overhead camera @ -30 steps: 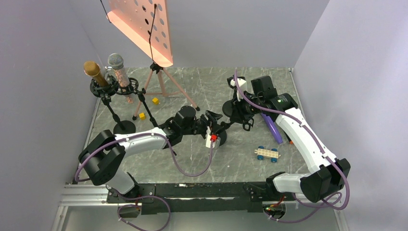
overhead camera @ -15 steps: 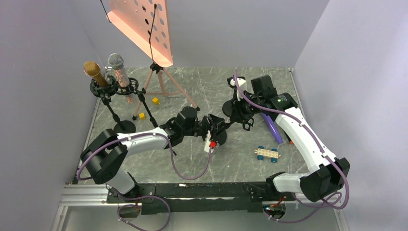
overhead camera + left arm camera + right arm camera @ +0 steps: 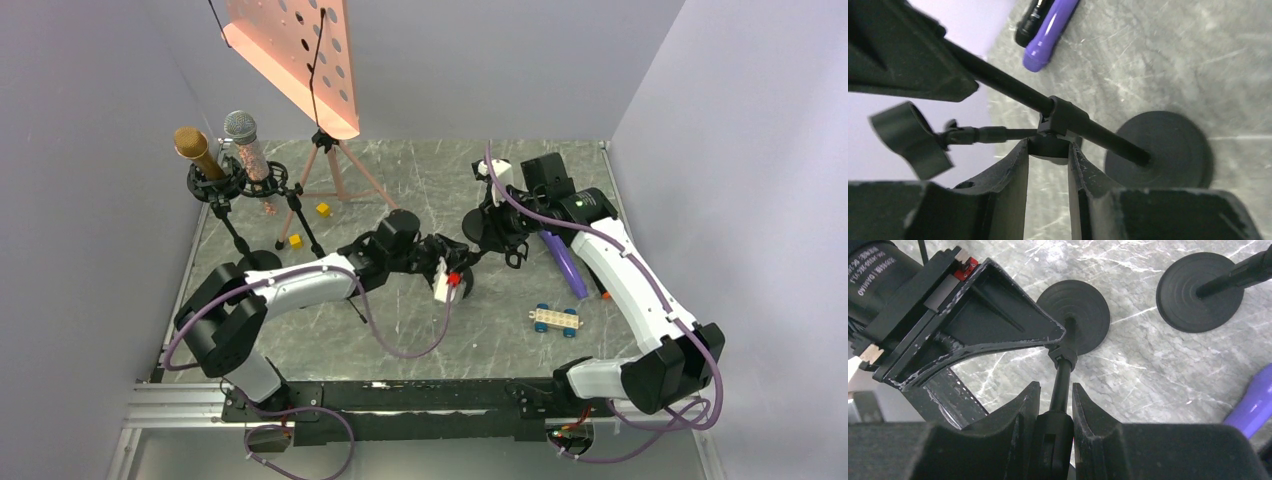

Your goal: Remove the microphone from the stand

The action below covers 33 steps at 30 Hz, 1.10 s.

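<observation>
Left gripper (image 3: 1048, 145): fingers flanking the clamp joint of the centre stand (image 3: 1160, 150); firm grip or not, impossible to tell.
Right gripper (image 3: 1055, 387): clenched on the same stand's rod, farther from its base.
Gold microphone (image 3: 195, 150), silver microphone (image 3: 243, 140): upright in holders, far left, well apart from both grippers.
Purple object (image 3: 565, 262): flat on the table (image 3: 400, 330), right of the centre stand.
</observation>
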Available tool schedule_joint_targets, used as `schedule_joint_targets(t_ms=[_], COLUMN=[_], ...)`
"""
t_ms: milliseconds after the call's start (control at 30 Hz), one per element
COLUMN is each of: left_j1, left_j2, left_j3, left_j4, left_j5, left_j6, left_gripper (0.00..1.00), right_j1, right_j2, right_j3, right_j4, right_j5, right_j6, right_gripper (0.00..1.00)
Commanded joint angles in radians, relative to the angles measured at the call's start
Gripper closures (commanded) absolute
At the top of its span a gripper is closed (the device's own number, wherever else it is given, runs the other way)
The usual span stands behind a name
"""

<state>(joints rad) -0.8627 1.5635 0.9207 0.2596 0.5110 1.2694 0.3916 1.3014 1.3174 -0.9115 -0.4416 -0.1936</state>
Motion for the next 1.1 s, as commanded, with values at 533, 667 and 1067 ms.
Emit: schedule_joint_targets(t_ms=[533,667,1067], left_j1=[0.168,0.159,0.121], left_j2=[0.374,0.285,0.089], left_j3=[0.519,0.508,0.458], left_j4=[-0.119,-0.272,-0.536], left_j5=[0.782,0.598,0.334], left_j6=[-1.703,-1.518,-1.209], left_gripper=[0.50,0.38,0.22], right_j1=[0.007,0.007,0.006], right_j2=[-0.014,-0.018,0.049], right_j3=[0.138,0.165,0.312], right_j4=[-0.068,-0.108,-0.279], right_j5=[0.022,0.055,0.235], right_j6=[-0.066,-0.073,-0.174], right_gripper=[1.00,1.00,1.00])
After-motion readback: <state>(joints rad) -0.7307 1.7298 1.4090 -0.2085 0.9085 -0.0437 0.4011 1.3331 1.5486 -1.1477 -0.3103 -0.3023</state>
